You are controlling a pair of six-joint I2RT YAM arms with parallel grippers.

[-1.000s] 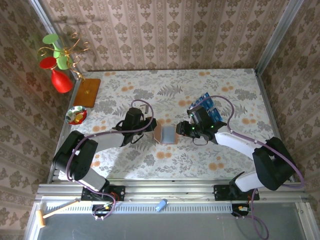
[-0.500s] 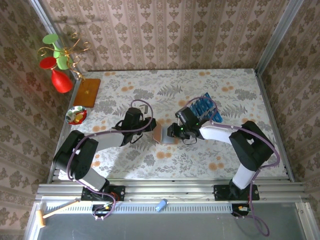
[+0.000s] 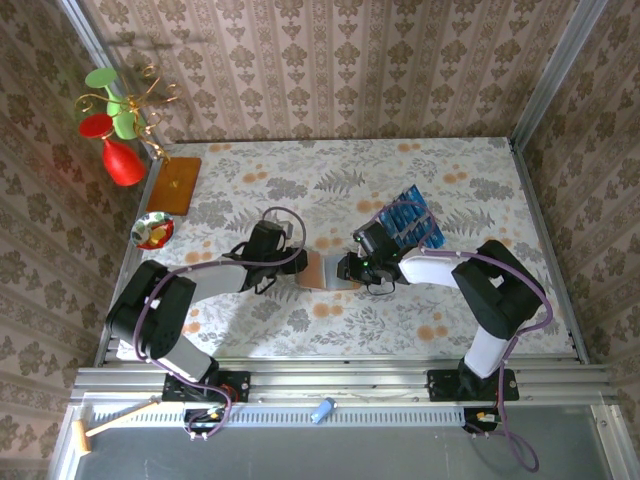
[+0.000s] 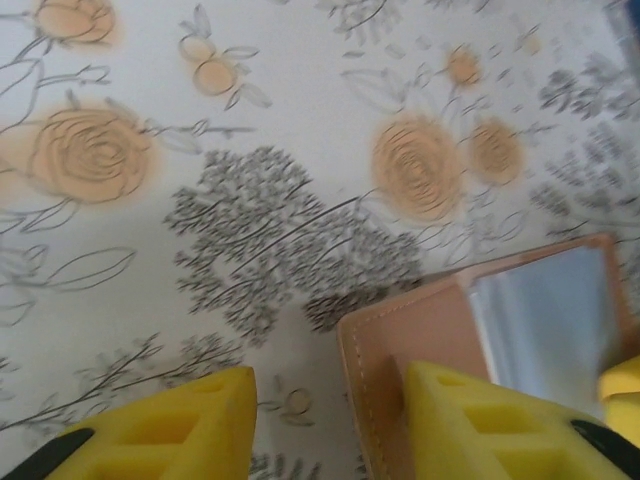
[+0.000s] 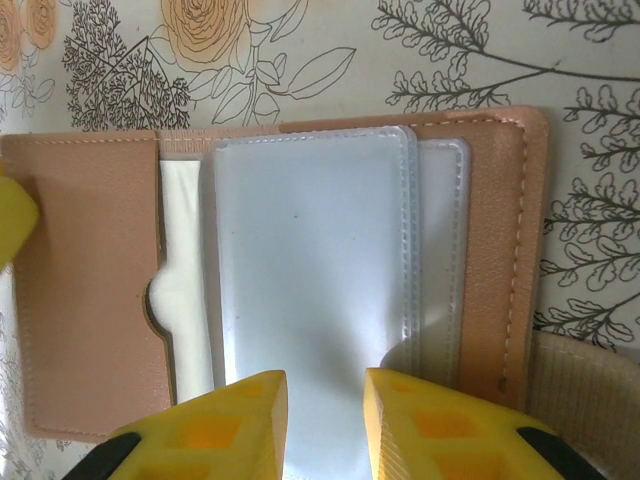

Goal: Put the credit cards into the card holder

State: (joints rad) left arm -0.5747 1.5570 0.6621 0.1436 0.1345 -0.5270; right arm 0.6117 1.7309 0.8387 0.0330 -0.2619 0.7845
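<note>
The brown card holder [image 3: 322, 272] lies opened flat at the table's middle, between my two grippers. In the right wrist view its clear sleeves [image 5: 310, 270] face up between brown flaps. My right gripper [image 5: 325, 430] presses down on the sleeves, its jaws a narrow gap apart and gripping nothing. My left gripper [image 4: 325, 425] is partly open. Its right finger [image 4: 480, 420] rests on the holder's left flap [image 4: 400, 335], and its left finger stands on the cloth. The blue credit cards [image 3: 412, 222] lie fanned in a stack behind the right gripper [image 3: 350, 268], untouched.
A wooden board [image 3: 175, 185] and a small bowl [image 3: 153, 230] sit at the table's left edge. Red and green glasses [image 3: 115, 130] hang on a stand at the back left. Patterned walls enclose the table on three sides.
The card holder went from half-folded and propped up to spread flat. My right gripper moved left onto its sleeves. The left gripper shifted slightly and rests on the left flap.
</note>
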